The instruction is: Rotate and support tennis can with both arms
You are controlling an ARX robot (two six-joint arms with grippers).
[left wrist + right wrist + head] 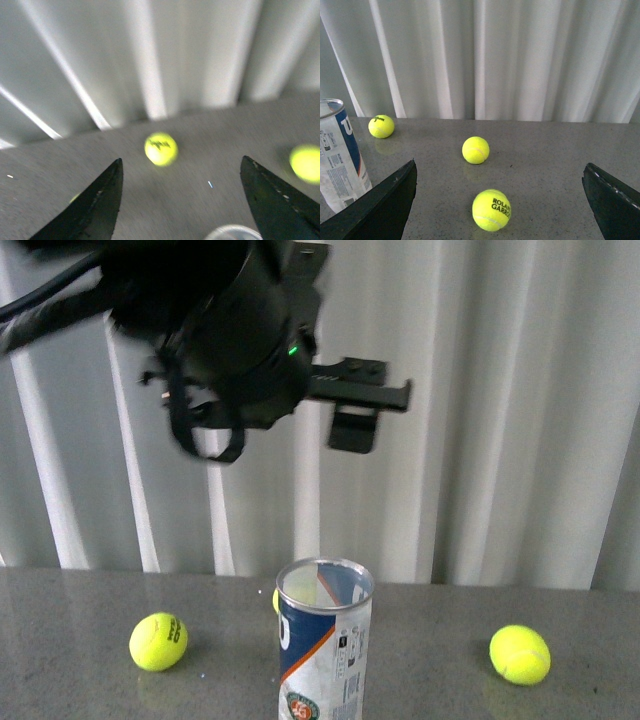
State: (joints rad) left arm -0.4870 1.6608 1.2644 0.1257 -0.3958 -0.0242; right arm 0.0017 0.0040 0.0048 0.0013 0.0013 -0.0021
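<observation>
Tennis can (324,642) stands upright and open-topped on the grey table (80,690), in front of the robot, with loose tennis balls (158,641) to either side and nothing touching it. Treat the task as done. Your left gripper (182,200) is spread wide and empty, raised well above the can, whose rim shows just below it. Your right gripper (500,200) is also spread wide and empty, low over the table with the can off to one side. Both contacts, the rotation and the supporting hold are already done.
</observation>
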